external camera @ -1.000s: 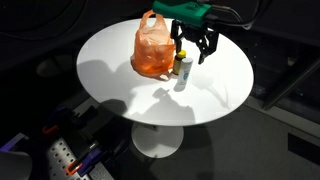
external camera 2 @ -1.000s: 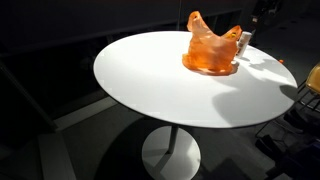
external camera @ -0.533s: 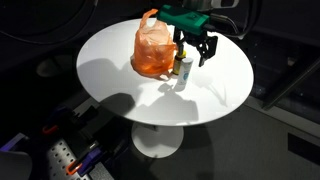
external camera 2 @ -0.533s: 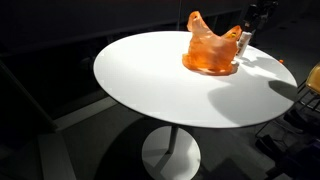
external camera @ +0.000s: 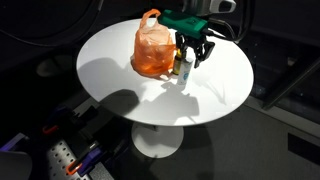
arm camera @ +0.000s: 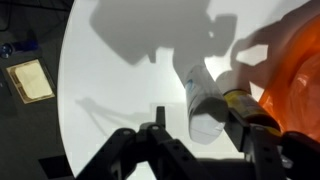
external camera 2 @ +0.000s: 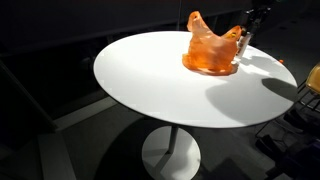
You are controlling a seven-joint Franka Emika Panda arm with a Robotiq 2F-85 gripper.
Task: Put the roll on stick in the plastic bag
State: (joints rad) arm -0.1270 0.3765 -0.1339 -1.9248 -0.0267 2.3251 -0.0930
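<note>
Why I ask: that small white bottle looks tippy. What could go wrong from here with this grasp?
1. The small white roll-on stick stands upright on the round white table; a finger of the open black gripper could knock it over.
2. It stands right beside the orange plastic bag, so closing fingers might snag the bag.

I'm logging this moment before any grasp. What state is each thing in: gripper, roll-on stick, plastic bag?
gripper: open, low over the stick, gripping nothing.
roll-on stick: upright on the table, beside the bag, not in it.
plastic bag: standing slumped on the table, handles up; how wide its mouth is open cannot be told.
</note>
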